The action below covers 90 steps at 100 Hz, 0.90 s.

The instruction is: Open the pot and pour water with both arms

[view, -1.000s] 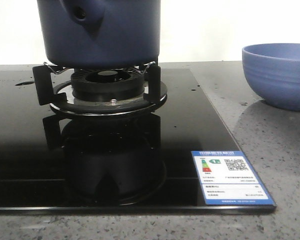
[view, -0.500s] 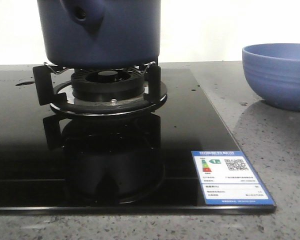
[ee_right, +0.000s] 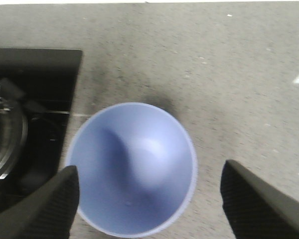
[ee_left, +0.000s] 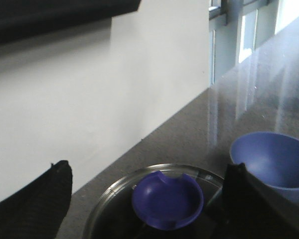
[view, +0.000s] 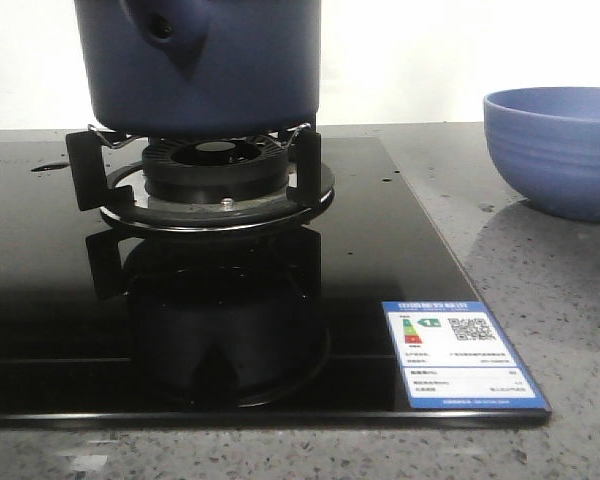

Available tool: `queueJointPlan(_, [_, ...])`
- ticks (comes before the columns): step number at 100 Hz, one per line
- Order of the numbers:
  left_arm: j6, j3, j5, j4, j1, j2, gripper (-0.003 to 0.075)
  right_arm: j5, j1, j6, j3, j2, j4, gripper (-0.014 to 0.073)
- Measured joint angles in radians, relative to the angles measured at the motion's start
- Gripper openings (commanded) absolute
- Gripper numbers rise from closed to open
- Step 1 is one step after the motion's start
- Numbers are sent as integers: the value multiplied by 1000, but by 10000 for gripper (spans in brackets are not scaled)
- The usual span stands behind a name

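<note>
The dark navy pot (view: 205,65) stands on the gas burner (view: 215,170), its handle stub with a round hole (view: 165,25) facing the camera. In the left wrist view a glass lid (ee_left: 109,196) with a blue knob (ee_left: 167,199) covers the pot. My left gripper (ee_left: 148,172) hangs open above the lid, with one dark finger on either side of the knob and apart from it. My right gripper (ee_right: 150,172) is open above the periwinkle bowl (ee_right: 132,169), holding nothing. Any water is hidden. Neither gripper shows in the front view.
The black glass stove top (view: 60,300) carries a blue label (view: 460,350) at its front right corner. The bowl (view: 560,150) sits on the grey speckled counter (view: 540,290) to the right of the stove. A white wall (ee_left: 89,99) runs behind.
</note>
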State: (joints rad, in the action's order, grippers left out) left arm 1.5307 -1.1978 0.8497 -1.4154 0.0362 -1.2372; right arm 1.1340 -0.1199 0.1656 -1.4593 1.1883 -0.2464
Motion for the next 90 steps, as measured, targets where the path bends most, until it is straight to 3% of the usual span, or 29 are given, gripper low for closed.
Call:
queueJointPlan(10, [-69,0,-5,-1,-59,60,321,-53,0,33,13,-9,-104,290])
queueJointPlan(22, [-172,0,-8,-1,-142,128,-25,-182,0,134,89,-64,-270,-8])
queueJointPlan(25, [-187,0,-8,-1,-159,141,-20,-224,0,166,115,-83,-307,-74])
queueJointPlan(39, [-254,0,-32,20,-205,194,-20,-408,0,306,275,-200,-425,-62])
queueJointPlan(57, [-363,55,-252,143,-180,269,-20,-622,0,430,524,-375,-482,-62])
queueJointPlan(71, [-399,195,-511,239,-102,356,-20,-719,0,477,694,-508,-494,-62])
queueJointPlan(90, [-402,465,-653,296,3,557,-20,-772,0,515,909,-688,-500,-62])
